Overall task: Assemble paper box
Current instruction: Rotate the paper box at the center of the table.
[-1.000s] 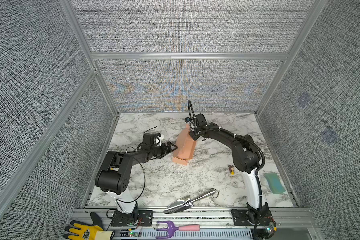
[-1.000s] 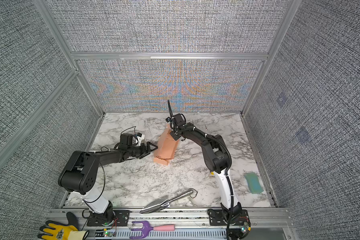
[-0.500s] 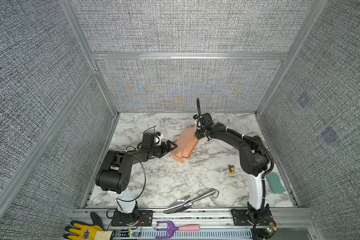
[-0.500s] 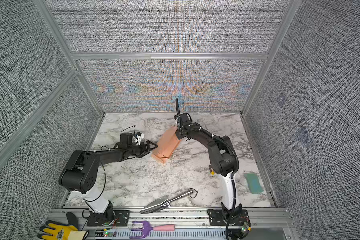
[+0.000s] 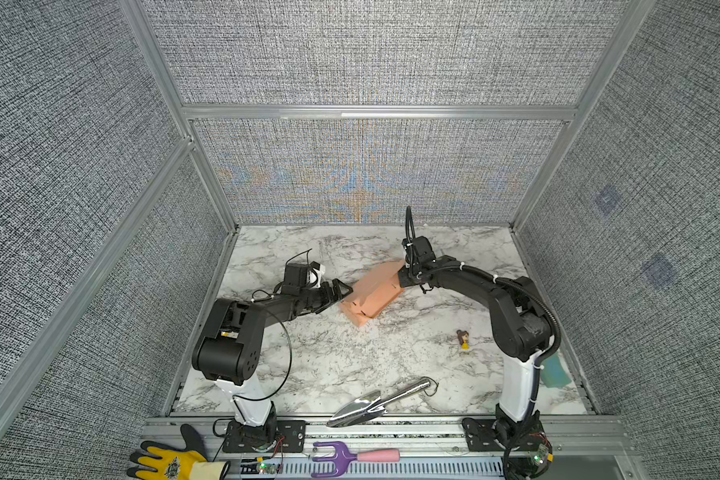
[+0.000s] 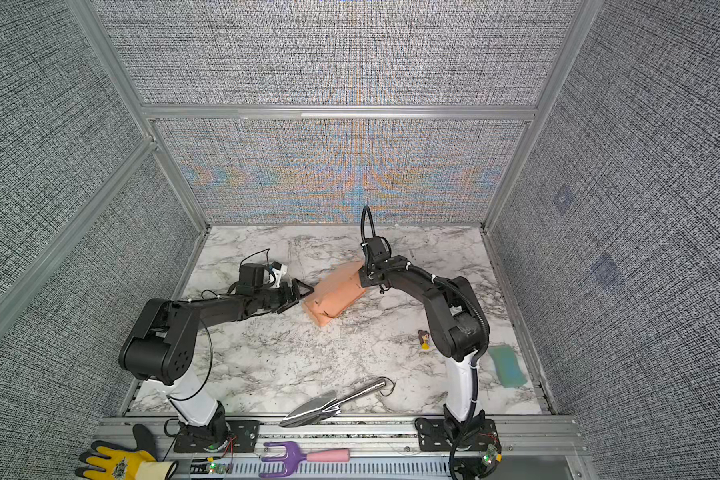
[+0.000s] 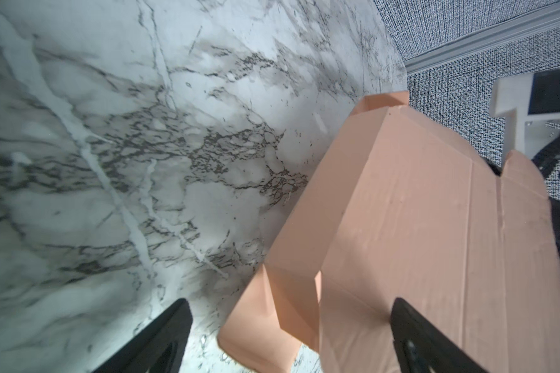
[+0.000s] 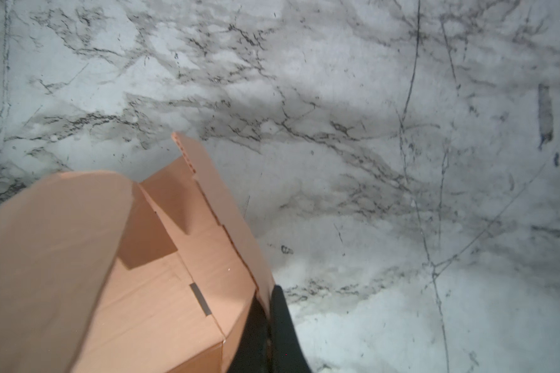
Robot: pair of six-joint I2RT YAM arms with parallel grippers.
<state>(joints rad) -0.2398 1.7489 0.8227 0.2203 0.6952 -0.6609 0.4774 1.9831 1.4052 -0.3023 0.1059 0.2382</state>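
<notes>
The salmon-pink paper box (image 5: 373,291) (image 6: 335,296) leans half-folded on the marble table in both top views, its low end towards the front. My right gripper (image 5: 402,277) (image 8: 267,302) is shut on a side flap at the box's raised far end. The box (image 8: 136,274) fills the near part of the right wrist view, with a slot and loose flaps showing. My left gripper (image 5: 344,293) (image 7: 288,326) stands open at the box's left end. In the left wrist view one corner of the box (image 7: 417,226) lies between the spread fingers (image 7: 165,332).
A metal trowel (image 5: 379,401) lies near the table's front edge. A small figurine (image 5: 463,338) stands beside the right arm and a teal sponge (image 5: 553,370) lies at the right edge. A yellow glove (image 5: 167,463) and a purple hand fork (image 5: 350,457) rest on the front rail.
The right gripper has swung right and a little to the front with the flap, turning the box clockwise. The left gripper has stayed open in place.
</notes>
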